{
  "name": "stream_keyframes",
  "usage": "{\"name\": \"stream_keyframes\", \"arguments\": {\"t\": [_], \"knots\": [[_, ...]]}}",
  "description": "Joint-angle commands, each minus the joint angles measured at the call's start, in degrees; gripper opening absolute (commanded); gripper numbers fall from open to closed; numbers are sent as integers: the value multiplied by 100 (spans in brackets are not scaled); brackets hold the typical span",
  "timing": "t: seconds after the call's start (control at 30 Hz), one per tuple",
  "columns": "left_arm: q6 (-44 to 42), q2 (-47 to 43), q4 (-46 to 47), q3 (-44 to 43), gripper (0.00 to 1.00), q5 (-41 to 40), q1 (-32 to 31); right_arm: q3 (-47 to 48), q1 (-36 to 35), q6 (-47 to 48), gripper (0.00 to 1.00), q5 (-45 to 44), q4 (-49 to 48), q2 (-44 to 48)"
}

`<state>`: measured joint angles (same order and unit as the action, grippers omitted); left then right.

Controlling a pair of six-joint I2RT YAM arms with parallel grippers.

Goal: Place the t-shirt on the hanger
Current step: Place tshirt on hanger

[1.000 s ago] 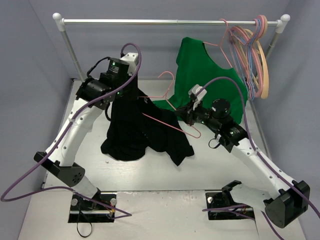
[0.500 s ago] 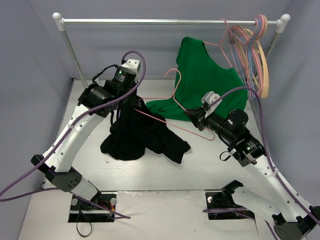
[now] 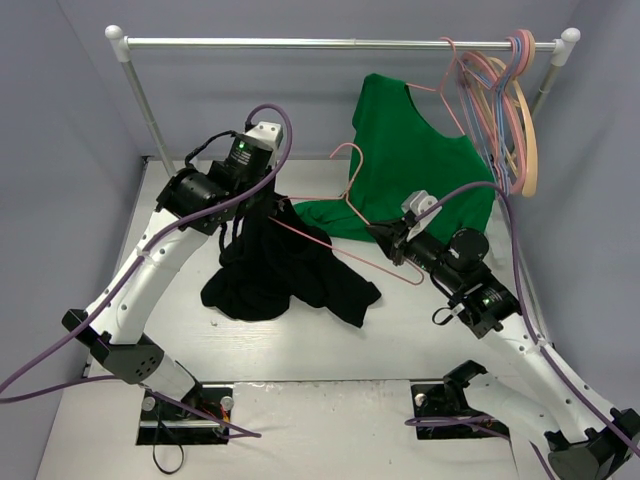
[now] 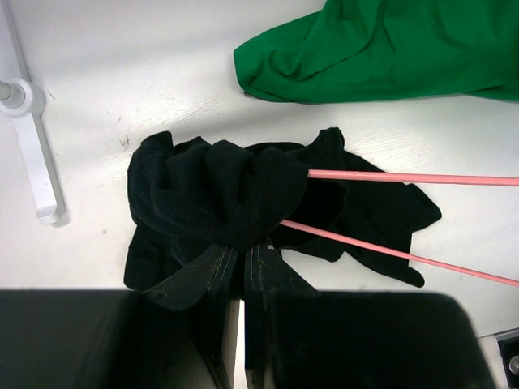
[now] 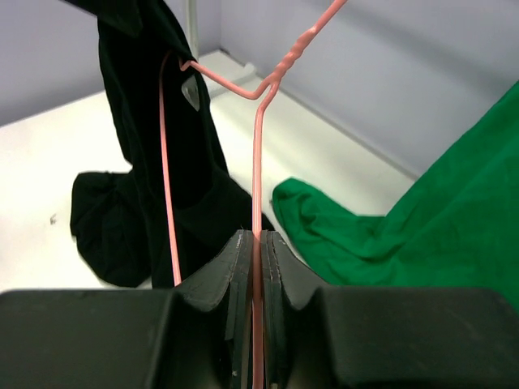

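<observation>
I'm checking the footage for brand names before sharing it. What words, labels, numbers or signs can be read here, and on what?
No text can be read in any view.
The neck label on the t-shirt: a pale patch, too small and blurred to read.
The hanger and the green shirt: no print shows.

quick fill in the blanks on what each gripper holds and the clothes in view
The left gripper is shut on the ____ t-shirt. The right gripper is shut on the thin ____ hanger. The other t-shirt, hung from the rail, is ____.
Missing words: black; pink; green.
</observation>
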<state>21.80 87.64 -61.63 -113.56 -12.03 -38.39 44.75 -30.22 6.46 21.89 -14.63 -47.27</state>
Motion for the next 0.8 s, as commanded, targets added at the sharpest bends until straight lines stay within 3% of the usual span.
{"name": "stream_keyframes", "arguments": {"t": [0.0, 0.13, 0.47, 0.77], "knots": [[149, -71, 1, -150, 2, -158, -2, 69, -28, -101, 0, 61, -1383, -54], [123, 25, 168, 35, 7, -528, 7, 95, -28, -92, 0, 245, -1595, -142], [-430, 386, 572, -395, 7, -748, 130, -72, -28, -180, 0, 755, -2042, -283], [-712, 386, 933, -510, 7, -36, 165, -476, -28, -285, 0, 913, -2965, -546]]}}
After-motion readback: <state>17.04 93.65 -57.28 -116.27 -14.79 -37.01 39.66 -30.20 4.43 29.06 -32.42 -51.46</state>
